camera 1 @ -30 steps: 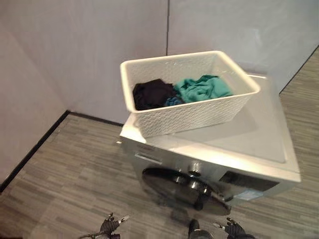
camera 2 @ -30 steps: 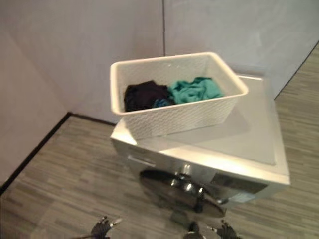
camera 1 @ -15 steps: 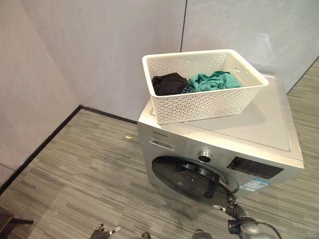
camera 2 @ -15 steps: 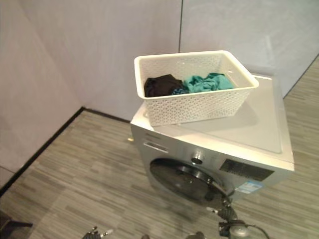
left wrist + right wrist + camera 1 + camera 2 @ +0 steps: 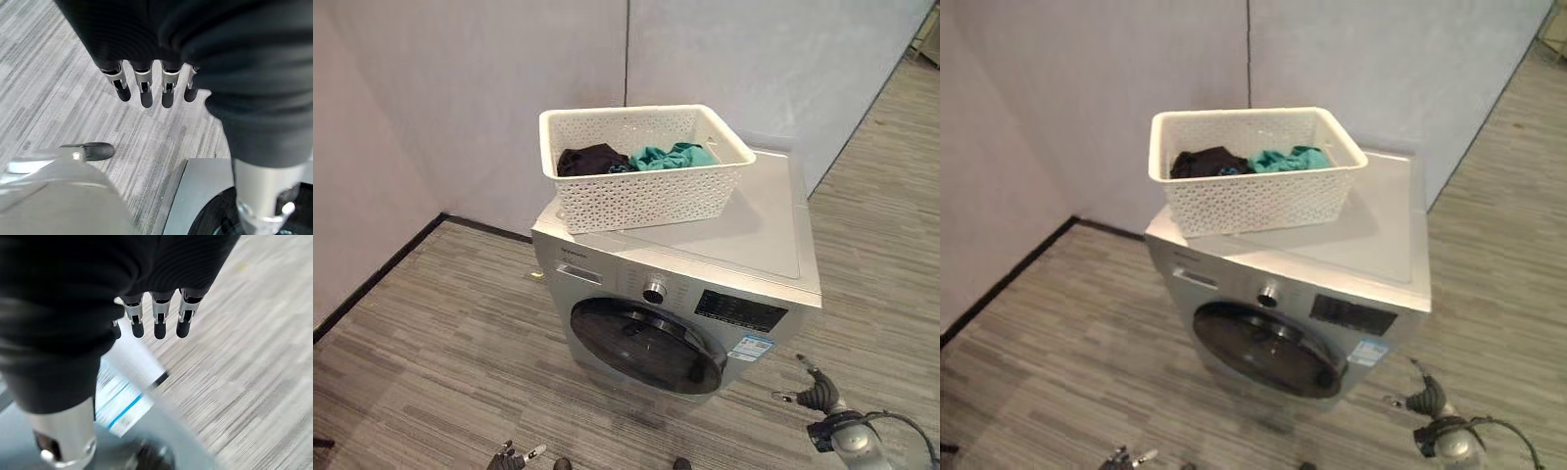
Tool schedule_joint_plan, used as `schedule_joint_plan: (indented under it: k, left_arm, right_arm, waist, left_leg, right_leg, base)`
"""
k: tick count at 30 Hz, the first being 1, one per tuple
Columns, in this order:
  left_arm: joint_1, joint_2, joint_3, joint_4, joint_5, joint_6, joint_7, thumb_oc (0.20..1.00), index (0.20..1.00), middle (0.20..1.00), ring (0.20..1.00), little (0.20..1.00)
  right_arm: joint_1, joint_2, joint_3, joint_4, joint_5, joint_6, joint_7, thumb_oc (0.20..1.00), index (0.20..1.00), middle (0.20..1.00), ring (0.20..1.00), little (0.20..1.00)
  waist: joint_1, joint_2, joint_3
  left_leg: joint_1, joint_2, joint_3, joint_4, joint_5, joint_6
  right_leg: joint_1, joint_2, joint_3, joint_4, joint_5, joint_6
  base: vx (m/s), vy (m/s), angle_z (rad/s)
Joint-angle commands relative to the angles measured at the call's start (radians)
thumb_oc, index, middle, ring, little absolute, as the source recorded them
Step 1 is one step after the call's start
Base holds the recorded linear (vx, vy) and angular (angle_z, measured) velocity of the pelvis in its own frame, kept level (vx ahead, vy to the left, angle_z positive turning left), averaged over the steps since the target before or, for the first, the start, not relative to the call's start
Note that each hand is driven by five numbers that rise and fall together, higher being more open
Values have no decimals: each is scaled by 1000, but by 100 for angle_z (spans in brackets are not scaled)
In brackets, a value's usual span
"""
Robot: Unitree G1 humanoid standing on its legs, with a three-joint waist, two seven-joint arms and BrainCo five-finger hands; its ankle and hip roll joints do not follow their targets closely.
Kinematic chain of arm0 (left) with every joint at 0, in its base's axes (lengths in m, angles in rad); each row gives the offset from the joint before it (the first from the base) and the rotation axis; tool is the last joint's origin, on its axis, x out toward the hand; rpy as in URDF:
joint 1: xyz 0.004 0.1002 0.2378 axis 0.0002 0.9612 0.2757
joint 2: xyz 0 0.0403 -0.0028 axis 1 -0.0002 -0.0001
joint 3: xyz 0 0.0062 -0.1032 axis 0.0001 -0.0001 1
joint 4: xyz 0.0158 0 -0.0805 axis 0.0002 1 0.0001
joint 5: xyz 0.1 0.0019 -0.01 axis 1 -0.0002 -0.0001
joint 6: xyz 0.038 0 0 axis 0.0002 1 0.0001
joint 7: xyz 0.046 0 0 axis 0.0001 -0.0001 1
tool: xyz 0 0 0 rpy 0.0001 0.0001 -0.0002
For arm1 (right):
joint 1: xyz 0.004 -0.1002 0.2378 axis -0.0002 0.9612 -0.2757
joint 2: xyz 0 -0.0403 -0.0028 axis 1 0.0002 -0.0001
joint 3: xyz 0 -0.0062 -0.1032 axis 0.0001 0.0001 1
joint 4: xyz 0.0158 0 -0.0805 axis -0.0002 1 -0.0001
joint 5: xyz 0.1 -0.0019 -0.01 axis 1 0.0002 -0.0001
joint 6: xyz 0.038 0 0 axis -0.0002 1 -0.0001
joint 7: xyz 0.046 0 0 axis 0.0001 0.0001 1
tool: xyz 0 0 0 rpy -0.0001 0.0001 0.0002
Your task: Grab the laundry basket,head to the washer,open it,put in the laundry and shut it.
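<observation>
Grey wood-grain plank floor (image 5: pixel 431 343) is spreading across the whole near ground, running to pale smooth wall panels (image 5: pixel 489 88) with a dark skirting line at the far left. The washer (image 5: pixel 744 240) is standing square against the far wall, a silver box with a flat matt top; its round dark-glass door (image 5: pixel 646 345) is sitting flush and closed, with a small chrome dial (image 5: pixel 654 291) above it and a dark display strip to the right whose markings are too small to make out. The laundry basket (image 5: pixel 646 196) is resting on the far-left part of the washer top, a white rectangular plastic tub with perforated lattice walls and a smooth rolled rim. Inside it, a crumpled black garment (image 5: pixel 590 160) is lying at the left and a crumpled teal garment (image 5: pixel 668 156) beside it at the right; the near wall is hiding their lower parts. The right hand (image 5: pixel 813 394) is hanging low at the near right, well apart from the washer, fingers (image 5: pixel 158 319) extending straight and holding nothing. The left hand (image 5: pixel 514 455) is being cut off by the near edge at the left; its fingers (image 5: pixel 145 88) are likewise pointing straight and empty over the floor.
</observation>
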Motion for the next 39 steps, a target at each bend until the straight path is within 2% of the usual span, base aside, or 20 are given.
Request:
schedule_joint_plan:
  k: [1, 10, 15, 23, 26, 29, 31, 33, 35, 37, 38, 39]
  left_arm:
    - [-38, 29, -20, -1, 22, -27, -6, 1000, 1000, 1000, 1000, 1000]
    - [-4, 33, -44, 22, 50, -34, -9, 1000, 1000, 1000, 1000, 1000]
    - [-5, 41, -45, 4, 34, -40, -5, 1000, 1000, 1000, 1000, 1000]
    - [-35, 66, -91, -100, -29, -69, 2, 1000, 1000, 1000, 1000, 1000]
    - [-46, 67, -105, -113, -44, -76, 6, 1000, 1000, 1000, 1000, 1000]
    - [-78, 67, -125, -117, -68, -84, 28, 1000, 1000, 1000, 1000, 1000]
    - [-88, 66, -130, -110, -66, -85, 31, 1000, 1000, 1000, 1000, 1000]
    - [-105, 61, -142, -102, -61, -81, 46, 1000, 1000, 1000, 1000, 1000]
    - [-109, 58, -145, -97, -60, -79, 50, 1000, 1000, 1000, 1000, 1000]
    - [-114, 47, -155, -78, -55, -74, 67, 1000, 1000, 1000, 1000, 1000]
    - [-114, 47, -155, -78, -55, -74, 67, 1000, 1000, 1000, 1000, 1000]
    - [-118, 42, -162, -73, -58, -71, 77, 1000, 1000, 1000, 1000, 1000]
  right_arm:
    - [-95, -6, 3, -17, -37, -27, 6, 1000, 1000, 1000, 1000, 1000]
    - [-227, 8, 150, 72, -50, -39, 15, 1000, 1000, 1000, 1000, 1000]
    - [-280, 8, 177, 108, -42, -41, 7, 1000, 1000, 1000, 1000, 1000]
    - [-485, 31, 279, 227, 19, -45, -18, 1000, 1000, 1000, 1000, 1000]
    - [-540, 64, 304, 255, 46, -49, -24, 1000, 1000, 1000, 1000, 1000]
    - [-624, 163, 367, 275, 109, -60, -37, 1000, 1000, 1000, 1000, 1000]
    - [-636, 185, 379, 278, 115, -61, -38, 1000, 1000, 1000, 1000, 1000]
    - [-637, 258, 418, 258, 132, -62, -39, 1000, 1000, 1000, 1000, 1000]
    - [-633, 282, 433, 248, 138, -61, -38, 1000, 1000, 1000, 1000, 1000]
    - [-611, 365, 483, 245, 163, -62, -28, 1000, 1000, 1000, 1000, 1000]
    - [-612, 365, 483, 245, 163, -62, -29, 1000, 1000, 1000, 1000, 1000]
    - [-603, 406, 505, 267, 183, -62, -29, 1000, 1000, 1000, 1000, 1000]
  waist:
    - [18, -11, 19]
    - [43, 3, 24]
    - [52, 10, 38]
    - [73, 52, 131]
    - [78, 64, 146]
    - [96, 83, 175]
    - [97, 87, 177]
    - [100, 95, 184]
    - [99, 95, 181]
    - [100, 97, 176]
    - [99, 97, 174]
    - [101, 97, 171]
  left_leg:
    - [-5, -68, 2, 38, -91, 69]
    - [12, -68, -6, 4, -80, 61]
    - [-3, -73, -14, 4, -75, 61]
    - [-147, -95, -40, 45, -50, 69]
    - [-184, -101, -40, 56, -43, 71]
    - [-237, -108, -34, 74, -34, 73]
    - [-246, -110, -35, 77, -31, 72]
    - [-242, -109, -34, 78, -31, 70]
    - [-241, -108, -36, 76, -29, 69]
    - [-219, -101, -35, 71, -31, 67]
    - [-222, -101, -36, 71, -30, 67]
    - [-208, -97, -36, 67, -29, 65]
  right_leg:
    - [42, -76, -42, 25, -54, 16]
    - [47, -66, -49, 11, -61, 12]
    - [35, -68, -51, 9, -59, 12]
    - [-96, -96, -42, 41, -34, 7]
    - [-132, -103, -36, 47, -23, 5]
    - [-182, -114, -29, 59, -17, 1]
    - [-188, -115, -32, 62, -17, -1]
    - [-186, -116, -34, 74, -25, -5]
    - [-185, -116, -36, 75, -27, -6]
    - [-167, -111, -38, 84, -43, -11]
    - [-169, -111, -38, 82, -42, -11]
    - [-160, -106, -40, 86, -49, -13]
  base:
    - [52, -11, 38]
    - [17, -1, 6]
    - [-14, 5, 1]
    - [-142, 34, 16]
    - [-103, 52, 7]
    - [-87, 44, -3]
    - [-27, 14, -5]
    - [0, 0, 0]
    - [6, -4, -2]
    - [10, -6, -2]
    - [0, 0, 0]
    - [0, 0, 0]
